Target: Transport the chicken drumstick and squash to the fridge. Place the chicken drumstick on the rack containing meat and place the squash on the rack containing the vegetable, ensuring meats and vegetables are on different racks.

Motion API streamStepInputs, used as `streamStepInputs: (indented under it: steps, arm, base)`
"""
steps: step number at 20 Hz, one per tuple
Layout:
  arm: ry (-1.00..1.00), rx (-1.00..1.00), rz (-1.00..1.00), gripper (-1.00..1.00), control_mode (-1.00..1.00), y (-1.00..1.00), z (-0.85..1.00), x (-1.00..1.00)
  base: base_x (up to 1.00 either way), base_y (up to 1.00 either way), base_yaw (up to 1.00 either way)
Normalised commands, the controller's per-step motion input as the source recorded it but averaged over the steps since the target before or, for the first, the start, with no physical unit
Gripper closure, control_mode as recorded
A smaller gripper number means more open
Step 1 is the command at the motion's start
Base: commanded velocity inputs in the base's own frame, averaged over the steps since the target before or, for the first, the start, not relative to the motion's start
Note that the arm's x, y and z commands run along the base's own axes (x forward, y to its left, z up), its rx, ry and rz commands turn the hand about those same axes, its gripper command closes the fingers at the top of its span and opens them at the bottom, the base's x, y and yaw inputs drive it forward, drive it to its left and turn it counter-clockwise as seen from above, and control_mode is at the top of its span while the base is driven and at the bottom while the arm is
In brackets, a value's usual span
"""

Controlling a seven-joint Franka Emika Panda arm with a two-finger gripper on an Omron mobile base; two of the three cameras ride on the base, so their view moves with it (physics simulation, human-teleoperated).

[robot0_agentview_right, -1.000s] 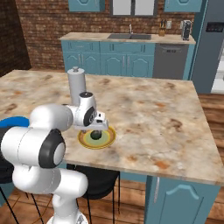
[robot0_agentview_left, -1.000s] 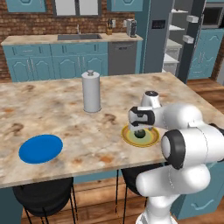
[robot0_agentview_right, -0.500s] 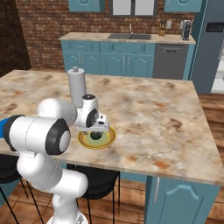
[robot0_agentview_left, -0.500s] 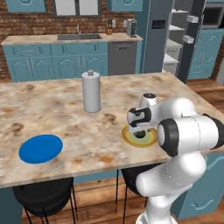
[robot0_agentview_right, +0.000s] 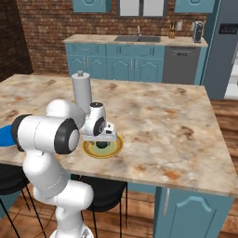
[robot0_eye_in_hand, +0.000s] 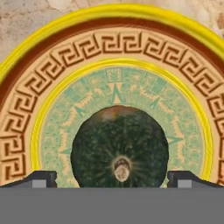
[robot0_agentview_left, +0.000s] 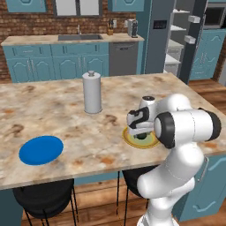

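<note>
Hand view: one dark green squash (robot0_eye_in_hand: 119, 148), round with a pale stem stub facing the camera, sits on the middle of one patterned plate (robot0_eye_in_hand: 26, 118), directly below the hand (robot0_eye_in_hand: 113, 178). The two dark fingertips (robot0_eye_in_hand: 38, 178) stand spread wide, one on each side of the squash, neither touching it. The plate carries a yellow rim, a brown ring, a tan band of key-pattern and a pale green centre with line motifs; none of it reads as writing.

From the left base view the hand (robot0_agentview_left: 141, 130) hangs just over the plate (robot0_agentview_left: 130, 140) on the marbled desk (robot0_agentview_left: 57, 119). Beyond the hand and to its left stands one grey cylindrical canister (robot0_agentview_left: 92, 93) with a knob lid. Farther left, well apart, lies one plain blue plate (robot0_agentview_left: 41, 150). One fridge (robot0_agentview_left: 170, 39) stands far beyond the hand to the right, door open, white shelves showing, a dark panel on its face too small to read. Two dark stools (robot0_agentview_left: 44, 201) sit under the desk's near edge.
</note>
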Motion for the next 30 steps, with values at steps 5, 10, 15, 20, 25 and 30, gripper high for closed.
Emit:
streamStepInputs:
  steps: [5, 10, 15, 20, 25, 30]
  arm:
    - [0.08, 0.00, 0.00, -1.00, -1.00, 0.00, -0.08, 0.00]
    - [0.04, 0.00, 0.00, -1.00, -1.00, 0.00, -0.12, 0.00]
    - [0.06, 0.00, 0.00, 1.00, -1.00, 0.00, -0.24, 0.00]
    - [0.04, 0.00, 0.00, 1.00, -1.00, 0.00, -0.19, 0.00]
    - [-0.03, 0.00, 0.00, 1.00, -1.00, 0.00, -0.07, -0.14]
    - [-0.31, 0.01, 0.00, 1.00, -1.00, -0.01, 0.33, -0.79]
  base:
    - [0.00, 0.00, 0.00]
    - [0.00, 0.00, 0.00]
    - [0.00, 0.00, 0.00]
    - [0.00, 0.00, 0.00]
    - [0.00, 0.00, 0.00]
    - [0.00, 0.00, 0.00]
